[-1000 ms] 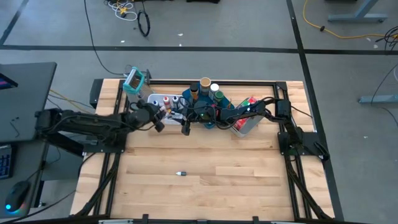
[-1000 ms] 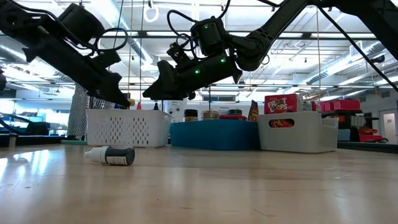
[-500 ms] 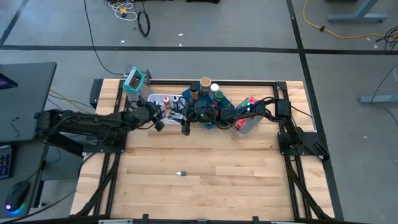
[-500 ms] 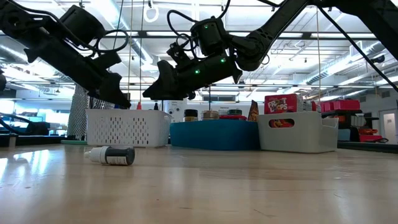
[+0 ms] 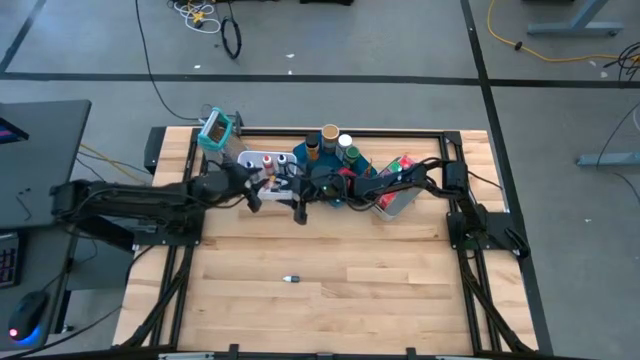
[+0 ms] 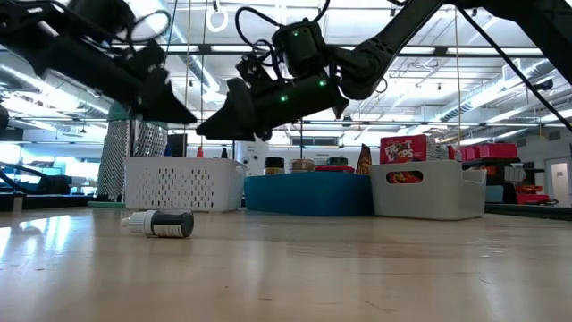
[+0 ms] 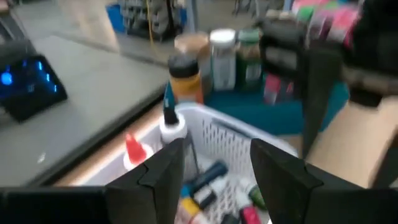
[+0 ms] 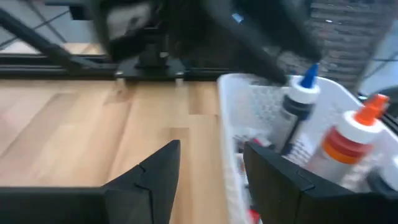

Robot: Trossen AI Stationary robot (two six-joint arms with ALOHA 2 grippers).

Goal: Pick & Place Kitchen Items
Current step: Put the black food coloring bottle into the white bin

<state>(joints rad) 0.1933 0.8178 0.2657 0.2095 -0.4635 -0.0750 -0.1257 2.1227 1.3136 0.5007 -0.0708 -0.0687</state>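
Presently my left gripper above white mesh basket, jaws spread, empty, my right gripper alongside, likewise spread, small bottle lying on table.

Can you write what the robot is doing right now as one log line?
left tool: open, empty, over white basket | right tool: open, empty, beside basket | small bottle: lying alone on table

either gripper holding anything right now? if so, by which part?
Nothing is held. The left gripper is open over the white mesh basket, with only the basket's contents showing between its fingers. The right gripper is open beside the basket, gap empty.
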